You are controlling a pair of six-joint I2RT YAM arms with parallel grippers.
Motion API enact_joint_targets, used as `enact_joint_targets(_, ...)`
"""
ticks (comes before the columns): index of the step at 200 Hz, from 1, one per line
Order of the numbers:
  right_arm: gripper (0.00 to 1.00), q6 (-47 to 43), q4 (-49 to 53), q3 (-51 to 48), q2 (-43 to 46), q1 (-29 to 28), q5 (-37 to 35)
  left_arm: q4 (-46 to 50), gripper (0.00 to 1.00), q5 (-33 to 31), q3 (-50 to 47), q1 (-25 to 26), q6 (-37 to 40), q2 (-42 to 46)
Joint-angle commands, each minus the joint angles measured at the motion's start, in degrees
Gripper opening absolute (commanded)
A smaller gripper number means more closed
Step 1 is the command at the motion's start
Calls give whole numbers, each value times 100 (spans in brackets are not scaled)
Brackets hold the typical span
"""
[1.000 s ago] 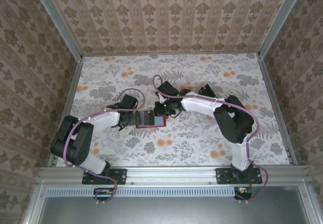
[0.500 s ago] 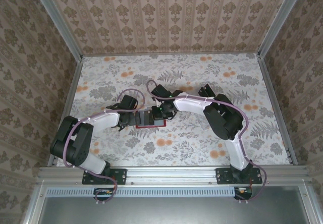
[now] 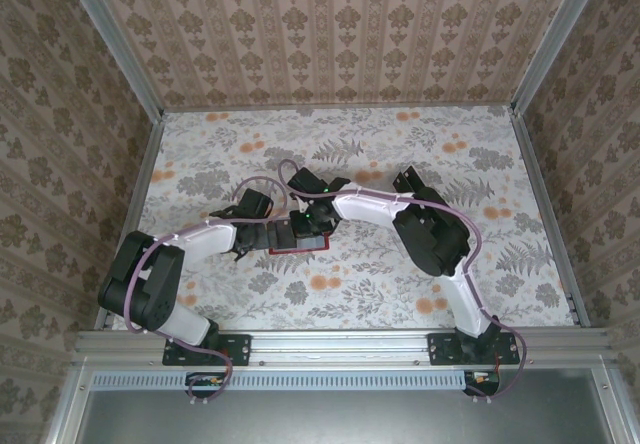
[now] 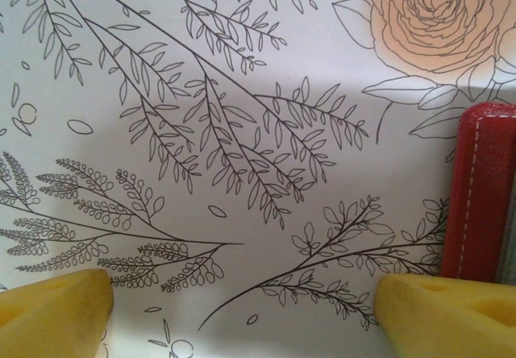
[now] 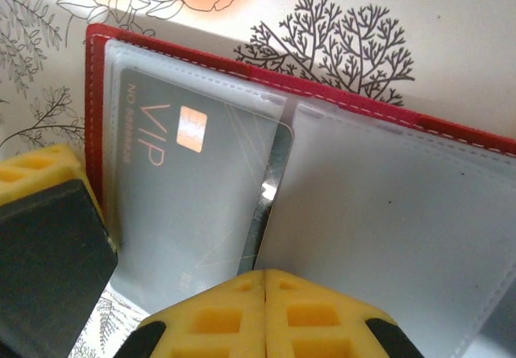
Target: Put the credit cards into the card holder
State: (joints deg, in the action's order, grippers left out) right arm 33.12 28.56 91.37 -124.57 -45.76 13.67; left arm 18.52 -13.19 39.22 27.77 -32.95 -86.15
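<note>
The red card holder point(image 5: 451, 136) lies open on the flower-printed table point(image 5: 451, 27). A dark credit card point(image 5: 189, 181) marked "VIP" sits in its left frosted sleeve point(image 5: 121, 76), one long edge showing bare at the middle fold. The right pincer point(image 5: 266, 277), jaws closed, meets that edge.

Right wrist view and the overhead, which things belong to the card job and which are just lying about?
Job: card holder, VIP card in its sleeve.
Lying about: floral table cover, small dark object further back, too small to identify.
</note>
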Motion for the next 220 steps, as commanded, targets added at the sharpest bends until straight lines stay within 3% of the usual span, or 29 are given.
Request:
enact_joint_targets(1, 9, -90, 150, 232, -181, -63, 75, -393, 100, 484, -224, 89, 43, -295)
enact_joint_targets(34, 11, -148, 110, 56, 34, -47, 16, -376, 100, 478, -232, 97, 43, -291)
enact_joint_targets(55, 21, -87, -104, -324, 403, 46, -42, -352, 100, 451, -229, 97, 30, -295)
enact_joint_targets(70, 22, -69, -211, -607, 609, 135, -101, -349, 100, 440, -231, 97, 27, -289)
enact_joint_targets(136, 21, -34, -408, -1138, 878, 384, 11, -345, 100, 414, -232, 88, 43, -306)
enact_joint_targets(174, 17, -77, -319, -859, 1032, 331, 21, -341, 100, 414, -231, 80, 60, -314)
enact_joint_targets(220, 11, -87, -219, -417, 631, 270, 48, -373, 100, 423, -240, 71, 61, -347)
